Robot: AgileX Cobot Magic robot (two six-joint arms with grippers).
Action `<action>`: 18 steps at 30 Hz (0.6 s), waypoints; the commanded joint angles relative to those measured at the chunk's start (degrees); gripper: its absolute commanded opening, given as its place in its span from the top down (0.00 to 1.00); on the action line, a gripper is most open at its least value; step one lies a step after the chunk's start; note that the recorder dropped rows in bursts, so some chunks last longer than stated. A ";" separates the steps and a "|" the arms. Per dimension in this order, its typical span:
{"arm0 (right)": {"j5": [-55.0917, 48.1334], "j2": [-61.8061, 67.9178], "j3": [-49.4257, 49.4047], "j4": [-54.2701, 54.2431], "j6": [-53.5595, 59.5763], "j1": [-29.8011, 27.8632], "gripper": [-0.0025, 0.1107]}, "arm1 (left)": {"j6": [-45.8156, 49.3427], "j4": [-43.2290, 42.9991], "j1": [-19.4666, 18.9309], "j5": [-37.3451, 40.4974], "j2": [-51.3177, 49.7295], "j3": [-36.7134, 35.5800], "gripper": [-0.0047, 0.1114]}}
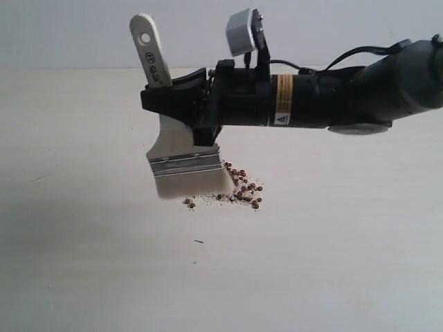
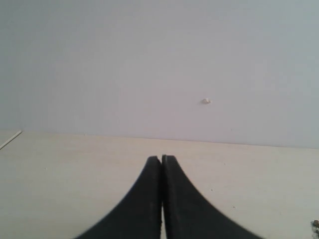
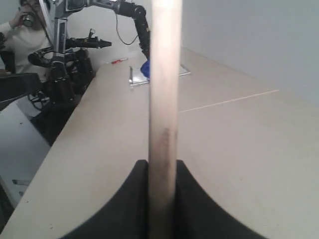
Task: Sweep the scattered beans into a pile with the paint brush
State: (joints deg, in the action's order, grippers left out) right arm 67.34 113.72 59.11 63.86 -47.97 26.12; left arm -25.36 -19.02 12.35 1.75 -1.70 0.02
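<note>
I have the right gripper (image 1: pixel 167 95) reaching in from the right of the exterior view, its arm lying nearly level above the tabletop (image 1: pixel 83 270). Its jaws are clamped narrowly on the pale wooden handle of the paint brush (image 1: pixel 183 153), gripping it just above where the wood widens. The brush stands almost upright and leans a little to the left. The end with the hole is on top and the off-white bristles (image 1: pixel 192 184) point down. As far as I can judge, the bristle tips hang clear above the tabletop, though I cannot be sure of it.

The beans (image 1: pixel 242 188) show just beside the bristles on their right. They form one loose reddish-brown pile (image 1: pixel 243 192) mixed with whitish crumbs (image 1: pixel 205 200), and the nearest beans lie on the table beneath and behind the raised brush. A couple of beans sit a little apart below the bristles' lower edge, among the crumbs. A small dark fleck (image 1: pixel 199 241) lies on its own nearer the camera.

On the right wrist view the handle (image 3: pixel 164 74) runs straight up the middle, and the black jaws of the right gripper (image 3: pixel 162 172) press on it from both sides. Beyond it I see the long tabletop (image 3: pixel 239 149), another arm rig (image 3: pixel 65 74) and a person in white (image 3: pixel 20 35) at its far end.

The left gripper (image 2: pixel 161 160) does not show in the exterior view. On its own wrist view the jaws are pressed together with nothing between them, and ahead of them are only bare tabletop (image 2: pixel 75 164) and a pale wall (image 2: pixel 149 59).
</note>
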 commanded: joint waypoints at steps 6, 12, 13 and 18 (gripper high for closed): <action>-3.48 3.95 -4.47 -37.45 19.53 11.83 0.98 | 0.09 -0.23 0.31 -0.08 0.34 -0.02 0.96; -4.29 8.18 -4.47 -52.42 21.74 15.08 0.98 | 0.09 -0.23 0.31 -0.08 0.34 -0.02 0.96; -4.30 8.80 -4.47 -53.97 22.48 15.22 0.98 | 0.09 -0.23 0.31 -0.08 0.34 -0.02 0.96; -4.55 10.44 -4.47 -57.64 22.86 15.39 0.98 | 0.09 -0.23 0.31 -0.08 0.34 -0.02 0.96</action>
State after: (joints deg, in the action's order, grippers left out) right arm 62.50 123.83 54.93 8.95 -25.94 41.36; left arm -25.36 -19.02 12.35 1.75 -1.70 0.02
